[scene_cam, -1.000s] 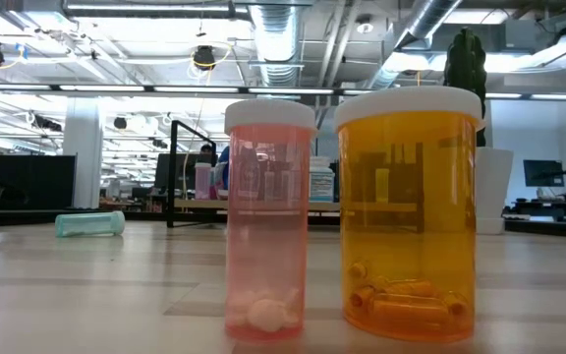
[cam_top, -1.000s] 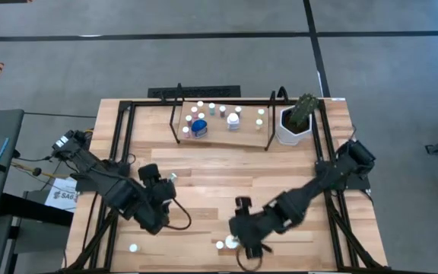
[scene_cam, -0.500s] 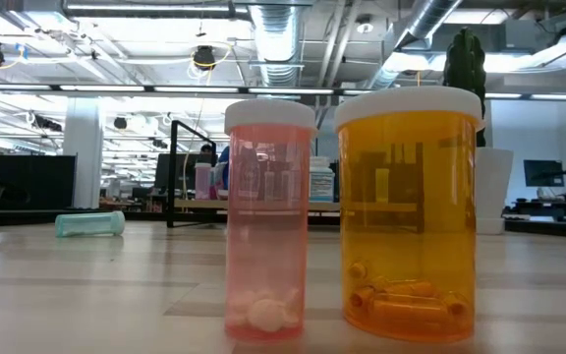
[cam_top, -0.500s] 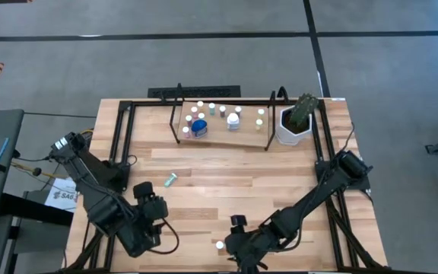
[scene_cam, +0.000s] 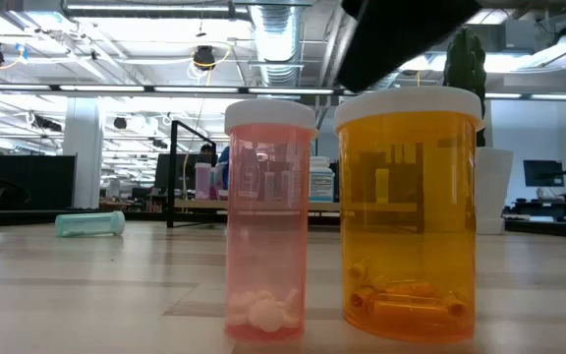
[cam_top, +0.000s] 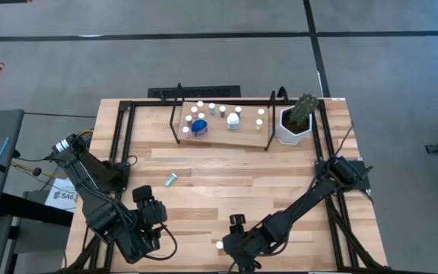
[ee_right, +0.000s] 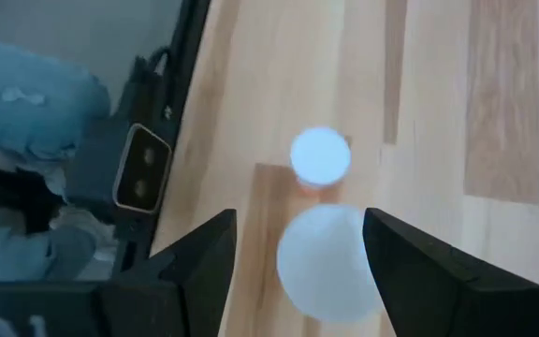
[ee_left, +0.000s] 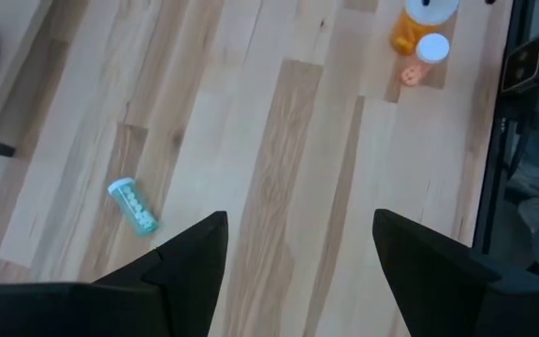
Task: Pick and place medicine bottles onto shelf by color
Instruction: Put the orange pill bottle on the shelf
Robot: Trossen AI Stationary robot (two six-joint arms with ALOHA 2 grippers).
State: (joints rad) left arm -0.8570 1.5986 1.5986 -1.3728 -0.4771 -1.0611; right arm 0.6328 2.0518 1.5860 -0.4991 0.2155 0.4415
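Right wrist view showed the right gripper point(ee_right: 293, 245) with fingers released, poised above the orange bottle point(ee_right: 326, 262). The bottle looked light, rigid and smooth, best gripped around its sides below the cap. The left gripper point(ee_left: 298, 248) waited with fingers spread.

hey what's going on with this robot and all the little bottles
Two arms are sorting medicine bottles onto the shelf, which already holds about a dozen. The open right gripper hovers over an orange bottle and a pink bottle at the table's near edge. The open left gripper holds nothing. A teal bottle lies on its side mid-table.
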